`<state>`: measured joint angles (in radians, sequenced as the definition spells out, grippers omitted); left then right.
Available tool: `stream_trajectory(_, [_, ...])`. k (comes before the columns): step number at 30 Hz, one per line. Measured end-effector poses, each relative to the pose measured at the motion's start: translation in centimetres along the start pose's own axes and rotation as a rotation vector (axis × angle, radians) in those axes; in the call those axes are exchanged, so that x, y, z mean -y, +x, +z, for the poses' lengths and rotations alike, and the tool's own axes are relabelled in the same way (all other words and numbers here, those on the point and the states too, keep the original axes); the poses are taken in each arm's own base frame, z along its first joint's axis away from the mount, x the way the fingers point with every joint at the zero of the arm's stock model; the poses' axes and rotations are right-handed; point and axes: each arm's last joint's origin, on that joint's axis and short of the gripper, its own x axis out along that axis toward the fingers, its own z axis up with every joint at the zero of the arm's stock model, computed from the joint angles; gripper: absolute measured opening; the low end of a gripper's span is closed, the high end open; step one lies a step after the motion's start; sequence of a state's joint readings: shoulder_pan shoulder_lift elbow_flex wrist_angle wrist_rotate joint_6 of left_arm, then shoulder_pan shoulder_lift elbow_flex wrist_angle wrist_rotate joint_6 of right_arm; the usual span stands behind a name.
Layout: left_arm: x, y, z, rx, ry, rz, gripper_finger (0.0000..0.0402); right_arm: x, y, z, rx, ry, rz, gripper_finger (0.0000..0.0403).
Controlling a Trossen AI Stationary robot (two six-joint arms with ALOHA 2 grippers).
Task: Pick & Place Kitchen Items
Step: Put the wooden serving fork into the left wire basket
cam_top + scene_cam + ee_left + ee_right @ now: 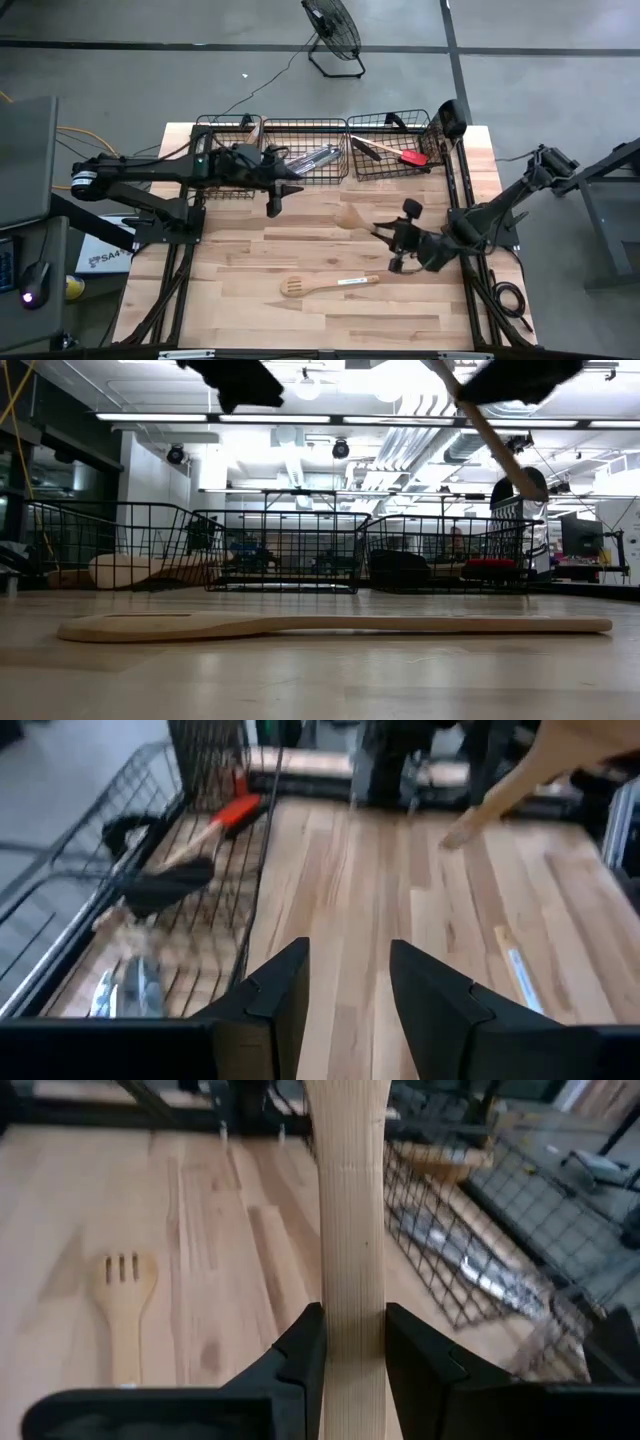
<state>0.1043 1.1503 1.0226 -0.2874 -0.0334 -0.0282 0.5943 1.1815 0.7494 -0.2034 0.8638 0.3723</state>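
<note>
Wooden spatula (350, 1230) hangs above the table's middle, pinched by its handle between the right gripper (352, 1342) jaws. Carry it level over a basket (305, 150) before letting go, minding the rim. Left gripper (348, 982) hovers near the baskets, jaws spread and empty; a slotted spatula (328, 285) lies nearer the front edge.

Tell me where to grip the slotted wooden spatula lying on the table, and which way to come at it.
Grip the slotted wooden spatula mid-handle, from straight above, fingers across the handle. It lies flat and alone on the table, slotted head toward the left arm's side, and the handle is its narrow part. The open left gripper is free.
</note>
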Motion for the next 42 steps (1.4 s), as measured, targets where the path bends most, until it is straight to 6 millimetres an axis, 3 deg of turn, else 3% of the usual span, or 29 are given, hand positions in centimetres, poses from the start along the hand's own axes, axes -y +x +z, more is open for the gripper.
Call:
stream_trajectory(8, [0.4,2.2,-1.5,0.259,0.031,-0.122,0.0138,2.2,3.0,3.5,0.155,0.016,0.104,0.0076])
stream_trajectory(14, [0.7,2.7,-1.1,0.367,0.047,-0.214,0.0138,4.1,4.2,5.5,0.305,0.031,0.158,0.0076])
stream_trajectory(23, [0.8,4.1,-0.6,0.478,0.041,-0.239,0.0146,4.3,6.8,5.3,0.319,0.026,0.191,0.0076])
stream_trajectory(34, [0.9,5.9,-1.0,0.511,0.044,-0.278,0.0261,4.7,8.5,5.1,0.341,0.045,0.161,0.0076])
stream_trajectory(42, [0.9,5.8,-0.8,0.535,0.028,-0.284,0.0262,5.2,9.1,5.2,0.363,0.059,0.158,0.0076])
